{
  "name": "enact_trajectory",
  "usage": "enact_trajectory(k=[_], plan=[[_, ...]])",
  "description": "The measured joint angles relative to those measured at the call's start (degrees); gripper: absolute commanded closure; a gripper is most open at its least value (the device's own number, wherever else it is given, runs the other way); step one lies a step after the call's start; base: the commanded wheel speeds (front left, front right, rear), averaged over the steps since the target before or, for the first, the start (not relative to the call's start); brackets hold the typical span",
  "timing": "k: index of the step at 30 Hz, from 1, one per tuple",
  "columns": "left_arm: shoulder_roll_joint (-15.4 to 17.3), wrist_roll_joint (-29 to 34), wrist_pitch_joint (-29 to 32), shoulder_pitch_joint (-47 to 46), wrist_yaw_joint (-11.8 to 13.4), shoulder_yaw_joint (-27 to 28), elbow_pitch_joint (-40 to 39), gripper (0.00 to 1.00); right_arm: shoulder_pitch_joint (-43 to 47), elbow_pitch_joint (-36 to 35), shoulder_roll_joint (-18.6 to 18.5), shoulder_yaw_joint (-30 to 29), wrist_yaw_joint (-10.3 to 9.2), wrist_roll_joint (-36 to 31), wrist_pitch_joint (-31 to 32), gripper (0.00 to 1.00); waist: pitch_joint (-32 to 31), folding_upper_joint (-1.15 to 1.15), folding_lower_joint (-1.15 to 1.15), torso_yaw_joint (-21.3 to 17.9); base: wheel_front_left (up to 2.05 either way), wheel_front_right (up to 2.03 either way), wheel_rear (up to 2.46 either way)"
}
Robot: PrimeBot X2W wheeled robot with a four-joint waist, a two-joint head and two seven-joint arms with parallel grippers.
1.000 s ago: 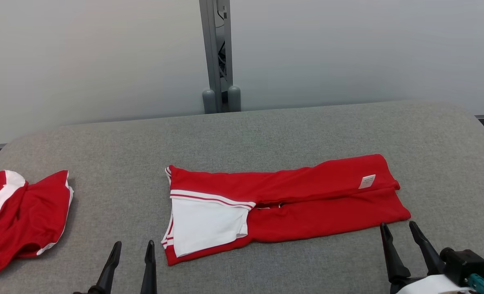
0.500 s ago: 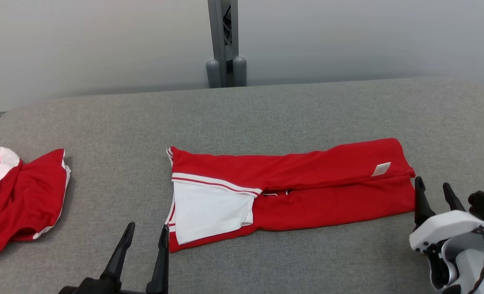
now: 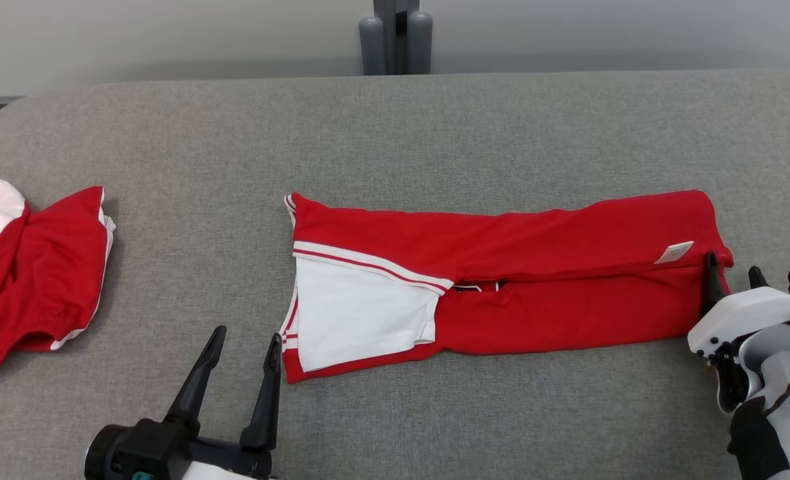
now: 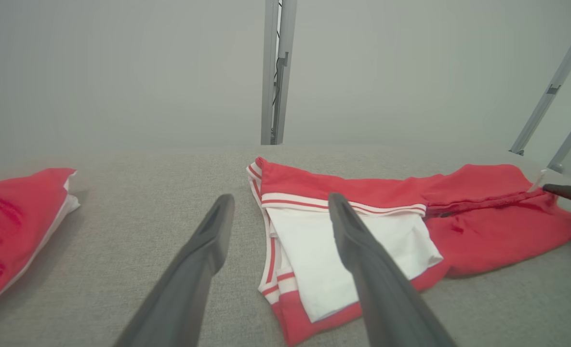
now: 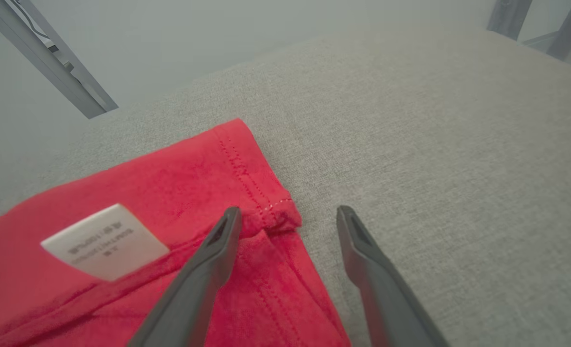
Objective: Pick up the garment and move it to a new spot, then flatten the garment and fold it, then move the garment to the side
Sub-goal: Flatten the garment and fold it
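Straddling the hem corner of the garment [image 3: 501, 280], the right pincer [image 5: 289, 209] stands wide and grips nothing. One finger is over the red cloth and the other over bare desk [image 3: 435, 133] just beside the edge. The likely fault here is a shallow bite. Closing from this spot could catch the upper layer alone, or only the stitched hem, and the lower layer would drop away and undo the fold. The fingers could also push the cloth ahead of them and ruck it.

The left pincer [image 3: 248, 333] is also wide and empty, with the garment's other end just ahead of it and to its right. Whether its right fingertip touches the striped corner cannot be told. Closing there would probably take nothing. If only one end is lifted, the long strip would sag and twist.

The garment lies between the two pincers as a long red strip folded lengthwise, its edges meeting along a gap down the middle. A white panel [image 3: 361, 320] with striped trim shows at the end by the left pincer. A small white label [image 3: 673, 252] sits just left of the right pincer's fingers. The cloth lies mostly flat and lightly wrinkled. A second red garment [image 3: 35, 267] lies well off to the left pincer's left.
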Motion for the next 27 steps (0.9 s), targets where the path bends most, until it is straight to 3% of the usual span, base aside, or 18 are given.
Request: enact_trajectory(k=[8, 9, 11, 12, 20, 27], plan=[[0.0, 0.7, 0.0, -1.0, -1.1, 0.4, 0.6, 0.0, -0.9, 4.3, 1.2, -8.2, 0.01, -6.1, -0.4, 0.0, 1.6, 0.0, 0.0, 0.1, 0.0, 0.0, 0.0], [0.0, 0.8, 0.0, -1.0, -1.2, 0.3, 0.8, 0.0, -0.9, 4.5, 1.4, -9.0, 0.01, -7.2, -0.5, 0.44, 1.5, 0.0, 0.0, 0.0, 0.0, 0.0, 0.0], [0.0, 0.8, 0.0, -1.3, -1.4, 0.1, 0.9, 0.0, -0.9, 4.7, 1.6, -10.5, 0.01, -8.5, -0.5, 0.85, 1.3, 0.0, 0.0, 0.0, 0.0, 0.0, 0.0], [0.0, 0.9, 0.0, -1.4, -1.4, 0.0, 1.0, 0.0, -0.9, 4.8, 1.8, -11.1, 0.01, -9.1, -0.5, 1.0, 1.1, 0.0, 0.0, 0.0, 0.0, 0.0, 0.0], [0.0, 1.0, 0.0, -1.3, -1.5, -0.4, 1.4, 0.0, -0.5, 4.0, 2.5, -13.8, 0.01, -11.8, -0.6, 1.0, -0.5, 0.0, 0.0, 0.6, 0.0, 0.0, 0.0], [0.0, 1.5, 0.0, -0.8, -1.5, -0.4, 1.5, 0.0, 1.2, -0.4, 2.1, -12.9, 0.01, -11.8, -0.7, 1.0, -1.9, 0.0, 0.0, 0.1, 0.0, 0.0, 0.0]])
